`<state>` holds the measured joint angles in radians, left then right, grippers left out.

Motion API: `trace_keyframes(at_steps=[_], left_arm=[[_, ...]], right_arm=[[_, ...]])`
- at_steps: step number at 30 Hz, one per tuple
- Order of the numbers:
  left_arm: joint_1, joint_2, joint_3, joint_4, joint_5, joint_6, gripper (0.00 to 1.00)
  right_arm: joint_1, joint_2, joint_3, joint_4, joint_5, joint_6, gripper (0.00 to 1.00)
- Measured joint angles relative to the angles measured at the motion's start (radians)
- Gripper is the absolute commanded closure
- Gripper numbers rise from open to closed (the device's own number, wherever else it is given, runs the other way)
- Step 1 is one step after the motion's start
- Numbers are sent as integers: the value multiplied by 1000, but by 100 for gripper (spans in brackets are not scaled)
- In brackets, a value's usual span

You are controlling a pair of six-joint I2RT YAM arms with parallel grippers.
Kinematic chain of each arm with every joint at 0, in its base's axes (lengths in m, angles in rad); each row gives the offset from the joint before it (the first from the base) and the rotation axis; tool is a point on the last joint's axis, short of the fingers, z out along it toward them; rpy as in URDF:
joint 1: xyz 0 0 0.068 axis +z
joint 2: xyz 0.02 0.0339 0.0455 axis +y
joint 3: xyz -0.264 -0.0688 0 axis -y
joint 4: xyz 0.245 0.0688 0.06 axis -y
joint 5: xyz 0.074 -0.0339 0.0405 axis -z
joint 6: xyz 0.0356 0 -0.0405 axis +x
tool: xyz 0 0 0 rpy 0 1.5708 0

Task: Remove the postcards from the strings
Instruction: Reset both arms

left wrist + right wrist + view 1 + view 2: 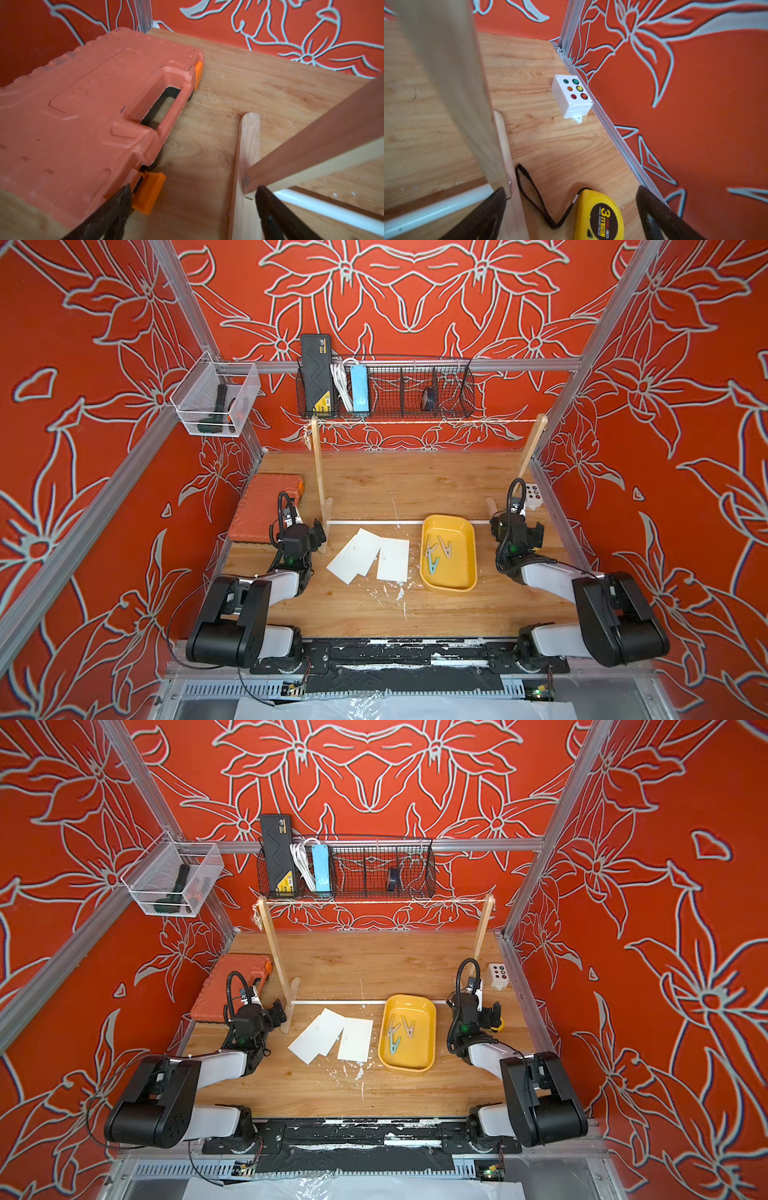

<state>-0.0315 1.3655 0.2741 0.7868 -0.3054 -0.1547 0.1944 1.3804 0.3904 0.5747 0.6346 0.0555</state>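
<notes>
The postcards (368,556), all three, lie flat on the table (374,614), partly overlapping, on the near side of the white rod (374,522) and just beside the yellow tray (453,574). The string (424,421) runs bare between its two wooden posts (319,472), with nothing hanging from it. The clothespins (436,553) sit in the tray. The left jaws and right jaws stand apart and empty, each low by a post's foot. The removal looks complete, with no card left to take down.

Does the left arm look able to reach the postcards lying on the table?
Likely yes: the open left gripper is close to the postcards; only the low post foot lies between them.
</notes>
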Motion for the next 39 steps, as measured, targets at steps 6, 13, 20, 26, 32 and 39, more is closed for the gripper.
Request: trace_keyframes(at_steps=[6, 13, 20, 26, 32, 39], left_arm=[[-42, 5, -102, 206, 23, 69, 8], [-47, 50, -182, 386, 43, 103, 3], [-52, 48, -182, 423, 40, 112, 3], [-62, 47, -182, 427, 36, 116, 2], [-62, 47, -182, 427, 36, 118, 3], [-62, 47, -181, 427, 36, 118, 3]], right_arm=[[-29, 19, -6, 53, -100, -22, 2], [-129, 41, -83, 206, -290, -22, 2], [-122, 40, -90, 225, -327, -22, 2], [-122, 39, -90, 225, -330, -22, 2], [-122, 39, -90, 226, -330, -22, 2], [-122, 39, -90, 225, -330, -22, 2]])
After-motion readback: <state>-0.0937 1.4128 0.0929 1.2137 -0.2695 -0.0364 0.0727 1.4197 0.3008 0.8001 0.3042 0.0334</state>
